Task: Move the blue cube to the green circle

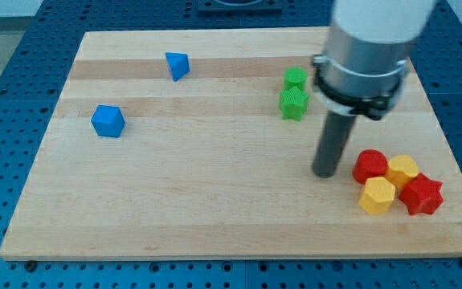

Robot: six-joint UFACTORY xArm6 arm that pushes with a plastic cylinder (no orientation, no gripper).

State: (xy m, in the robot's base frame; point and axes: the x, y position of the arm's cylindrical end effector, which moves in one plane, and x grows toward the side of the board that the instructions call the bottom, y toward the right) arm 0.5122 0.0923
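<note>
The blue cube (108,121) sits at the view's left side of the wooden board (214,209). Two green blocks stand touching each other at the upper right of the middle: a rounded one (296,78) above and a ridged, star-like one (293,103) below it. My tip (324,172) rests on the board below and to the right of the green blocks, far to the right of the blue cube, touching no block.
A blue wedge-shaped block (177,65) lies near the top, left of centre. A cluster at the lower right holds a red rounded block (370,166), a yellow block (402,169), a yellow hexagon (377,195) and a red star (421,194), just right of my tip.
</note>
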